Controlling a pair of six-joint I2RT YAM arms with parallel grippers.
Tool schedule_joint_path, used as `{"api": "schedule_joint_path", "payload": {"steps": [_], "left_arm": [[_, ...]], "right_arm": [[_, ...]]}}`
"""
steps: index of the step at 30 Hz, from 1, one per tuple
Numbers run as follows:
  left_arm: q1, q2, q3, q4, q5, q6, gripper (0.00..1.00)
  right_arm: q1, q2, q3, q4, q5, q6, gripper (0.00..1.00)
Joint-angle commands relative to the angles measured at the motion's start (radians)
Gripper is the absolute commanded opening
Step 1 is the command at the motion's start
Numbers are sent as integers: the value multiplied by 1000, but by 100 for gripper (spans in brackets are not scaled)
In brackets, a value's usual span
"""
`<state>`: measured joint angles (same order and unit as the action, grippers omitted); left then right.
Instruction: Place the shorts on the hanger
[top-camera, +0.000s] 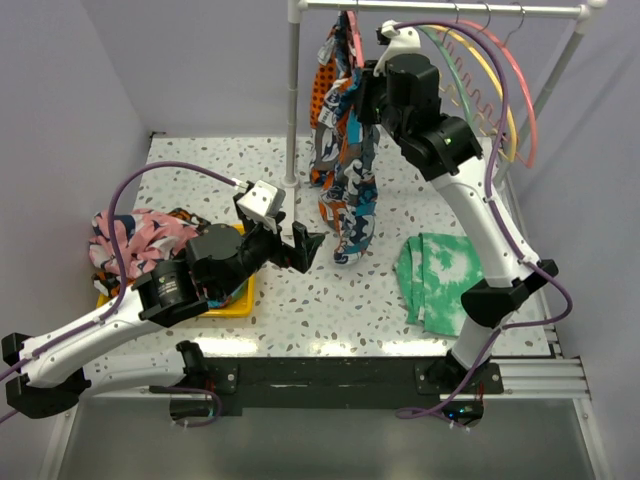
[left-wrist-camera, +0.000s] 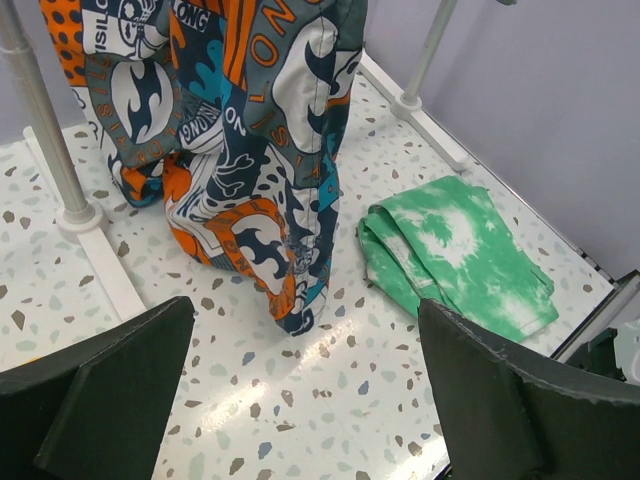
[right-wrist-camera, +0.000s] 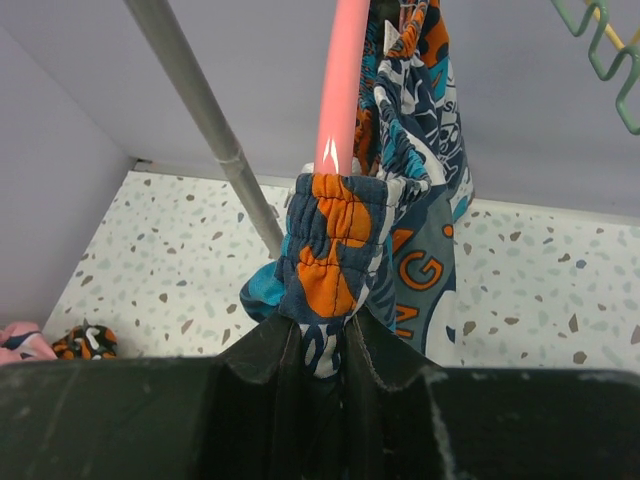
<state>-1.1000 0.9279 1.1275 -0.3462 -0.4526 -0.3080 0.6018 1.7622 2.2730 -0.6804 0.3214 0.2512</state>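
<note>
The left pincer (top-camera: 290, 245) (left-wrist-camera: 305, 312) hangs well above the table (top-camera: 320, 310), its jaws wide apart and holding nothing. At its 8 o'clock in the top view there is a yellow tray (top-camera: 236, 303), for the most part hidden under the left arm. A pink-and-navy garment (top-camera: 130, 235) lies heaped at the tray's 10 o'clock end. I cannot tell how much of it is inside. At 4 o'clock from the pincer, well apart, a green cloth (top-camera: 440, 280) (left-wrist-camera: 455, 250) lies folded on the table.

The lower end of the shorts (top-camera: 350, 180) (left-wrist-camera: 250, 150) (right-wrist-camera: 400, 200) is just beside the left pincer, at its 3 o'clock. The left wrist view shows this end straight ahead between the open fingers. If it touches the table I cannot tell.

Farther back and higher, the shorts hang in a long bunch under the rail (top-camera: 450, 9). The right pincer (top-camera: 363, 85) (right-wrist-camera: 332, 350) is clamped on their gathered waistband, with its fingers (right-wrist-camera: 290, 365) pressed together on the fabric. At 12 o'clock from this grip, the pink arm of the hanger (top-camera: 347, 28) (right-wrist-camera: 340, 80) goes down into the waistband. The fabric is bunched around it.
</note>
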Motion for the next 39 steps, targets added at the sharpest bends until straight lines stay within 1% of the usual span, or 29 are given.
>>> {"api": "schedule_joint_path", "payload": {"steps": [1, 6, 7, 8, 9, 11, 12, 14, 16, 17, 18, 19, 20, 21, 22, 23, 24, 26, 27, 29, 30, 31, 32, 33, 35, 36, 39], "left_arm": [[2, 0, -3, 44, 5, -13, 99], [2, 9, -14, 53, 8, -22, 100], [2, 8, -18, 53, 8, -22, 100], [2, 9, -21, 53, 8, -23, 100], [2, 9, -23, 52, 8, -25, 100], [2, 9, -32, 59, 11, -28, 100], [2, 8, -34, 62, 14, -34, 100], [3, 6, -37, 59, 15, -39, 100], [3, 12, -40, 59, 20, -48, 100], [3, 17, -40, 56, 22, -51, 100], [3, 29, -38, 44, 23, -62, 100], [3, 34, -44, 44, 28, -68, 100], [3, 40, -52, 44, 28, -80, 100], [3, 45, -57, 36, 28, -91, 100], [3, 48, -73, 35, 23, -98, 100], [3, 51, -83, 33, 19, -108, 100], [3, 57, -93, 29, 17, -127, 100], [3, 60, -129, 30, 15, -160, 100], [3, 60, -159, 36, 14, -169, 100], [3, 49, -193, 49, 31, -198, 100], [3, 45, -227, 64, 35, -204, 100], [2, 37, -244, 70, 41, -212, 100], [2, 22, -265, 76, 38, -232, 100], [3, 11, -306, 94, 37, -236, 100], [3, -21, -348, 111, 37, -250, 100], [2, -32, -392, 130, 40, -255, 100], [3, -67, -486, 182, 58, -282, 100]], "right_arm": [[1, -3, 45, 143, -16, 39, 0], [1, -12, -41, 191, -16, 74, 0], [1, -21, -61, 194, -27, 74, 2], [1, -29, -69, 191, -37, 74, 12], [3, -36, -78, 186, -39, 76, 31], [1, -82, -133, 194, -57, 83, 51], [1, -99, -174, 190, -65, 89, 64], [1, -162, -225, 188, -90, 100, 72], [1, -216, -312, 188, -108, 114, 80], [3, -274, -344, 191, -123, 126, 83], [1, -305, -413, 197, -131, 135, 85], [1, -335, -452, 202, -139, 140, 98], [1, -410, -489, 205, -148, 152, 98], [3, -446, -571, 211, -160, 158, 99], [1, -490, -614, 214, -166, 163, 98], [1, -566, -659, 214, -168, 181, 99], [1, -613, -761, 226, -179, 190, 99], [1, -693, -873, 246, -211, 232, 98], [1, -774, -988, 260, -225, 250, 99], [1, -849, -1113, 291, -312, 308, 99], [1, -906, -1233, 321, -327, 327, 99], [1, -932, -1291, 331, -385, 347, 99], [1, -954, -1344, 341, -406, 367, 98], [0, -974, -1444, 358, -421, 370, 99], [1, -1029, -1521, 354, -424, 378, 99], [1, -1046, -1576, 354, -432, 375, 99], [1, -1084, -1630, 332, -440, 370, 99]]}}
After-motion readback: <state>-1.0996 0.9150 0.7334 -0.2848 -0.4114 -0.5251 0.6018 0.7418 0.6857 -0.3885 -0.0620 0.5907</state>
